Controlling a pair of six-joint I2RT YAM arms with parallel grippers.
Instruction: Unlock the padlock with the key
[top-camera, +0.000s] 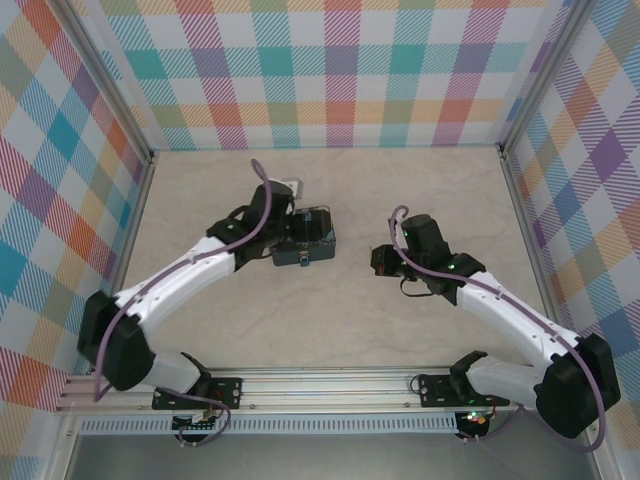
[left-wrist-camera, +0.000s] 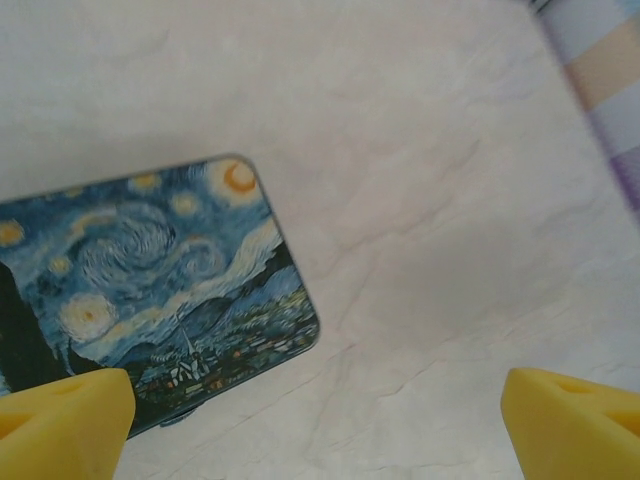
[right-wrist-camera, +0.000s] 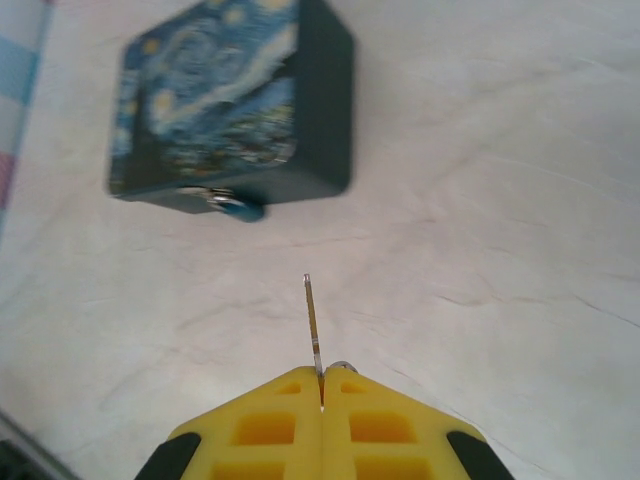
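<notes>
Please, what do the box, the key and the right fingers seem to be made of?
The box: maybe tin, smooth, with a printed starry painting and rounded corners. The key: grey metal, thin and slightly shiny. The right fingers: matt yellow plastic, seemingly, with moulded hollows.

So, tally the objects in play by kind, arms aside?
Painted box: 1
Padlock: 1, at the box's lower edge
Key: 1, pinched in the right gripper
Total: 3
</notes>
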